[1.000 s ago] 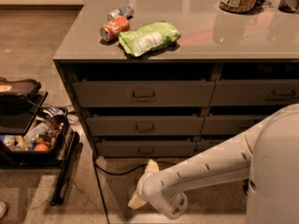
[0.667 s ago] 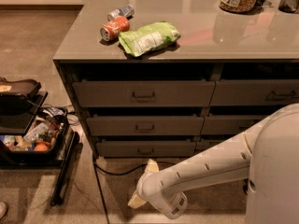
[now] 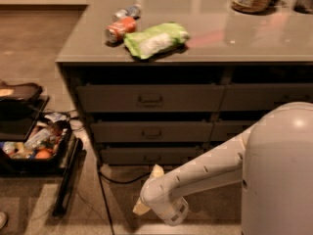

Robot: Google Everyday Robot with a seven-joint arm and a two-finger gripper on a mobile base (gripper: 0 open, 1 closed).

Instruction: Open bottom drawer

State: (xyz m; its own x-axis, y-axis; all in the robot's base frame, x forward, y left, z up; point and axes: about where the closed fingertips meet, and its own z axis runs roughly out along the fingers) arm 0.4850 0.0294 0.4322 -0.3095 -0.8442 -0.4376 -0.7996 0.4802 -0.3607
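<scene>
Gripper (image 3: 148,190) low before the shut bottom drawer (image 3: 146,155).
We see its fingers (image 3: 156,172) spread apart, holding nothing, just below the drawer front.

Only a slight shift of the arm is visible across the interval: the pincer (image 3: 148,190) remains low above the floor (image 3: 73,219), just in front of the bottom drawer (image 3: 127,155) and apart from it, its fingers (image 3: 156,172) spread as before, and the drawer front sits where it did a second ago.
</scene>
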